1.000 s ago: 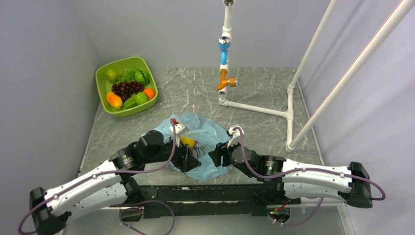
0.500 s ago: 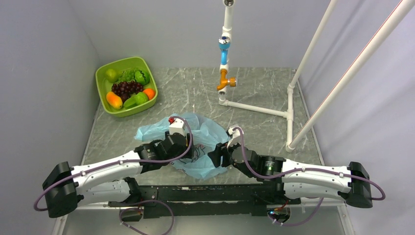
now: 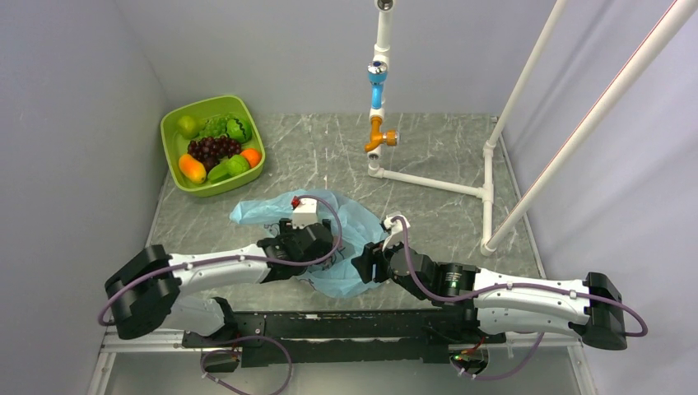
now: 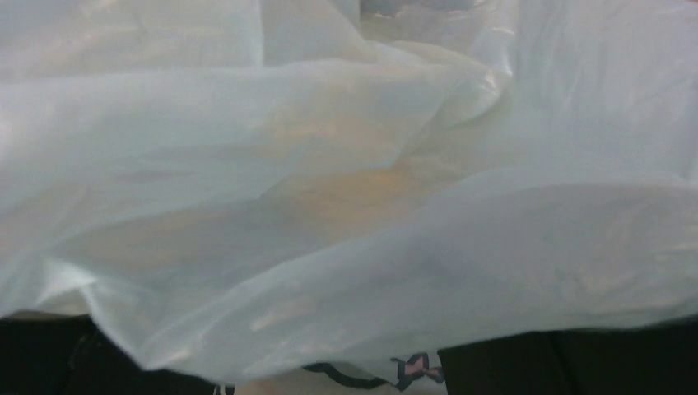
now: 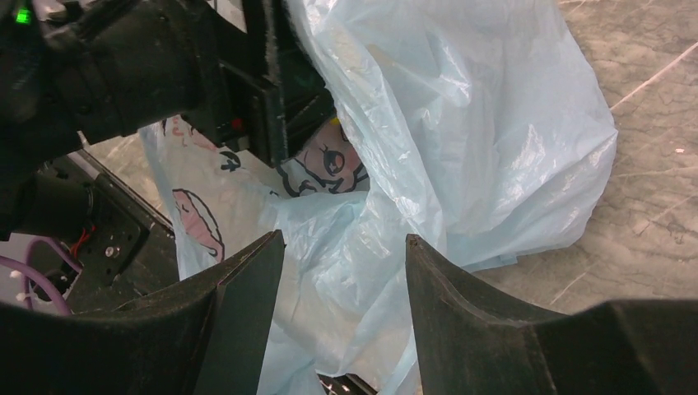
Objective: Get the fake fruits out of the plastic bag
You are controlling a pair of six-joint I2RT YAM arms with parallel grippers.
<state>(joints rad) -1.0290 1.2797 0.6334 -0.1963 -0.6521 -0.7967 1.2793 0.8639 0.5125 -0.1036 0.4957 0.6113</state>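
Left gripper [image 3: 314, 248] shifted forward and down, jaws partly hidden by plastic bag [image 3: 358, 224]

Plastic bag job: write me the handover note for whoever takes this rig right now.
Left gripper: in among the folds of the thin light-blue translucent plastic bag; its fingers are partly covered, but it is open.
Right gripper: open, with bag film between its fingers, at the bag's near right edge.
Done: several glossy plastic toy fruits lie in the lime-green square tub, far left.
To do: a yellow-orange tint through the film suggests something is inside; take it out, then check the bag.
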